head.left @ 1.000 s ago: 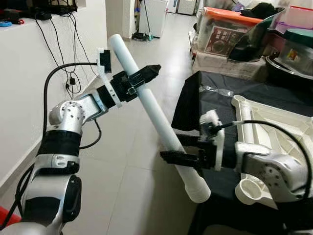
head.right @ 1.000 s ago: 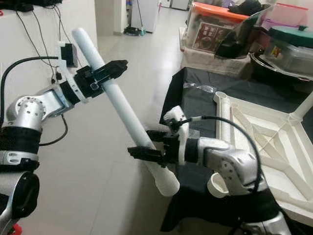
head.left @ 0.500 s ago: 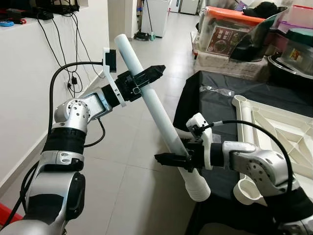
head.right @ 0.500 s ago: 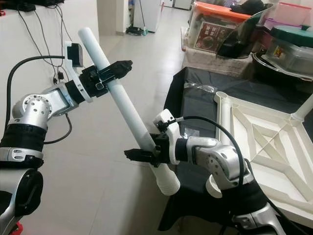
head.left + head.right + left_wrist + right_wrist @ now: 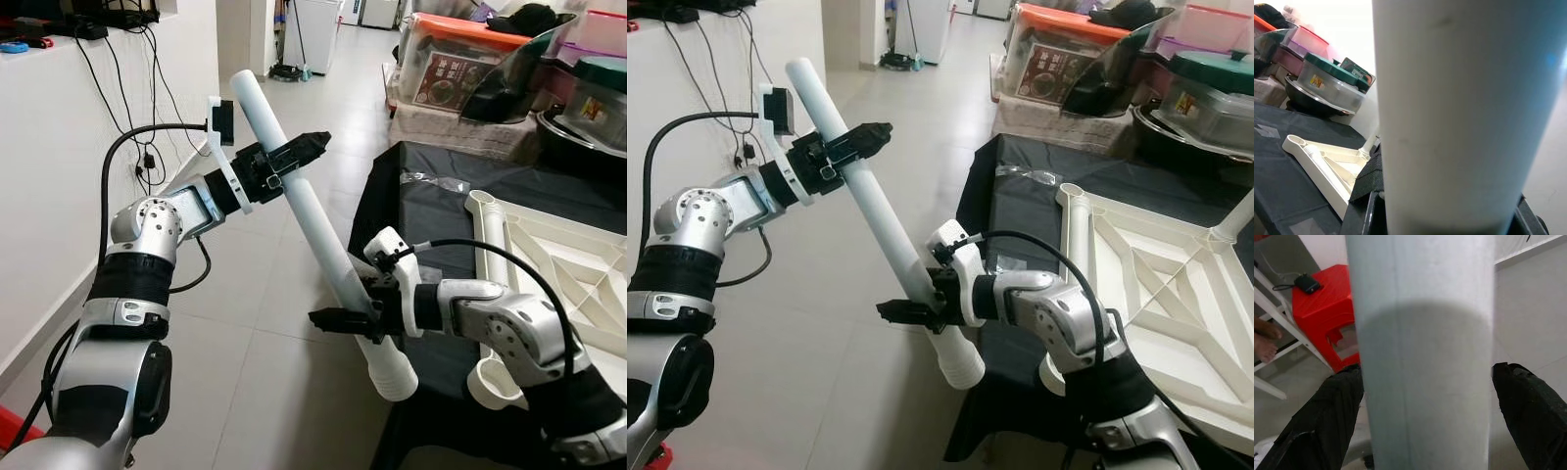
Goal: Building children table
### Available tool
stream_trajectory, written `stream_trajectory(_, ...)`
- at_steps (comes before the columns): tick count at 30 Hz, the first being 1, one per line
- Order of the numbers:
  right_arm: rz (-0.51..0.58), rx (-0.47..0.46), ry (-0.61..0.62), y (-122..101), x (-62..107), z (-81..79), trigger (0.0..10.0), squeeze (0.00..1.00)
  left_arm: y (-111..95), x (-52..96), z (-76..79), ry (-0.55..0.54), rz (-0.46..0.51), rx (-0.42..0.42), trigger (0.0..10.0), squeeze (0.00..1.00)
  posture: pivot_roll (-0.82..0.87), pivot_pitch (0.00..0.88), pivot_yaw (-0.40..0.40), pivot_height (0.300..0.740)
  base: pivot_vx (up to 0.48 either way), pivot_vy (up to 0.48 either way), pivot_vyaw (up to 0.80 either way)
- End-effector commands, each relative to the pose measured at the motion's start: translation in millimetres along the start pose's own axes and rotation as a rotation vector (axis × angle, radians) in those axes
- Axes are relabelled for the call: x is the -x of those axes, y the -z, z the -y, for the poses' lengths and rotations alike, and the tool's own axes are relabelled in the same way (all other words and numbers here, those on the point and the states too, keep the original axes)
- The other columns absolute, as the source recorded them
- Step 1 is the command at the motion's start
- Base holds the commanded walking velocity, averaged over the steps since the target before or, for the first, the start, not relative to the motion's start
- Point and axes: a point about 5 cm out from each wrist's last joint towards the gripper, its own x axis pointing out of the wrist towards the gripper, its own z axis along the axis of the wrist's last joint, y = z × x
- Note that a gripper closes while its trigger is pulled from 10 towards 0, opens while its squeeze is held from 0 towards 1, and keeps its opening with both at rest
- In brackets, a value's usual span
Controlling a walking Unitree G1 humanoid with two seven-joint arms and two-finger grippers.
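Step in hand: the robot holds a long white plastic tube leg [image 5: 313,230] slanted in the air over the tiled floor, left of the counter draped in black cloth [image 5: 431,211].
Left gripper [image 5: 294,155]: clamped on the leg's upper, far part.
Right gripper [image 5: 338,320]: clamped on the leg near its lower flared end.
Tabletop: the upturned white plastic tabletop [image 5: 1146,284] lies on the counter, right of the leg and apart from it.
Next move: probably swinging the leg rightward and aligning an end with the round corner socket [image 5: 1070,192].
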Motion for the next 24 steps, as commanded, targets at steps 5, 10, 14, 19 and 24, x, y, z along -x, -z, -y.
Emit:
stream_trajectory(5,-0.038,0.03,-0.045,2.3,-9.0,-8.8,0.0,0.0,-2.8,-13.9,8.1,0.076,0.027,0.004,10.0,0.0,0.08,0.0,-0.094,0.74,0.0,0.0,0.0)
stream_trajectory(10,-0.036,0.038,-0.051,0.7,-12.5,-10.4,0.0,0.0,-2.4,-15.1,7.8,0.078,0.033,0.009,10.0,0.0,0.07,0.0,-0.093,0.74,0.0,0.0,0.0)
stream_trajectory(14,-0.034,0.038,-0.046,-0.1,-13.1,-9.9,0.0,0.0,-2.9,-15.1,7.7,0.077,0.037,0.011,10.0,0.0,0.07,0.0,-0.093,0.74,0.0,0.0,0.0)
stream_trajectory(19,-0.029,0.04,-0.041,-1.3,-14.1,-8.9,0.0,0.0,-3.0,-15.0,7.2,0.072,0.038,0.017,10.0,0.0,0.07,0.0,-0.091,0.74,0.0,0.0,0.0)
stream_trajectory(24,-0.026,0.04,-0.037,-1.0,-13.4,-7.9,0.0,0.0,-0.9,-15.6,8.6,0.081,0.027,0.019,10.0,1.0,0.08,0.0,-0.092,0.74,0.0,0.0,0.0)
